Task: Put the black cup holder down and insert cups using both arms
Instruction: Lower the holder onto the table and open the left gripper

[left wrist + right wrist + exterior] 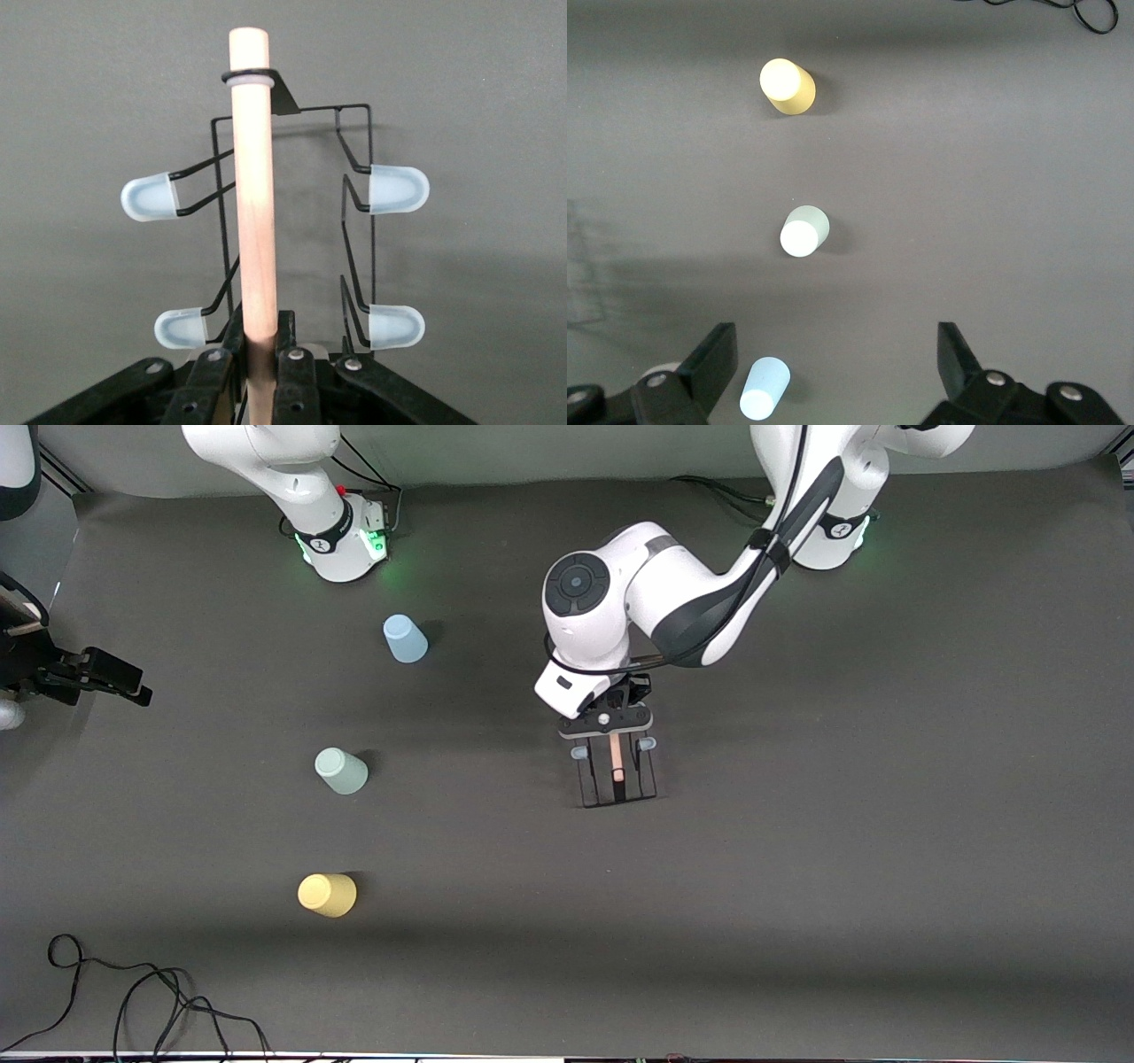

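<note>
Right gripper (833, 372) waits at the right arm's end of the table, jaws wide open, holding nothing. Three cups stand upside down in a row toward that end: light blue cup (405, 638) nearest the bases, mint green cup (341, 771) in the middle, yellow cup (327, 895) closest to the front camera. Mid-table, left gripper (613, 731) is clamped on the wooden rod handle (254, 204) of the black cup holder (617, 771), directly under it; whether the base touches the table, can't tell.
</note>
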Robot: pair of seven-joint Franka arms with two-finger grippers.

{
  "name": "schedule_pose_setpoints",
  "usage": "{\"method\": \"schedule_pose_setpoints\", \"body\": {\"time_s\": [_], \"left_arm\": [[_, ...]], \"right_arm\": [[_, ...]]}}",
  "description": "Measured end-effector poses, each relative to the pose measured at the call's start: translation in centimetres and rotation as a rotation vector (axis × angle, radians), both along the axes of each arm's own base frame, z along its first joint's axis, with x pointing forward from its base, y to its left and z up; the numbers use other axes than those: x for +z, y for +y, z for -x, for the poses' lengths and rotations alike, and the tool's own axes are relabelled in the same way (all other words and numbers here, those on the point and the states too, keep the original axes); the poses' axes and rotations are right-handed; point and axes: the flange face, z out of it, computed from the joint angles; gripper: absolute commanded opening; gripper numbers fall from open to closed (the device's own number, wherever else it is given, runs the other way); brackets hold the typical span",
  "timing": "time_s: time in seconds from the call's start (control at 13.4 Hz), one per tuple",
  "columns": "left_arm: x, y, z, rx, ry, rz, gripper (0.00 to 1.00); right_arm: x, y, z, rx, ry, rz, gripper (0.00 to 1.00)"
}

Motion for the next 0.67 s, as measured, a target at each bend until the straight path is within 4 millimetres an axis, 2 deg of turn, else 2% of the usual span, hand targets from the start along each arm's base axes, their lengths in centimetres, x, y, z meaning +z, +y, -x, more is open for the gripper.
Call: {"method": "schedule_pose_setpoints", "body": {"time_s": [0.22,0.37,0.67], "left_arm": [[-0.2,-0.3,-0.1,0.016,-0.011,0.015,0.0],[-0.7,-1.4,0.4,0.016,-0.023,0.039,0.0],[-2.9,-3.0,0.6,0.008,-0.034,0.081,0.0]], "right_arm": [[0.0,0.0,0.0,0.0,0.0,0.0,1.0],[0.0,0.0,0.0,0.0,0.0,0.0,1.0],[0.0,0.0,0.0,0.0,0.0,0.0,1.0]]}}
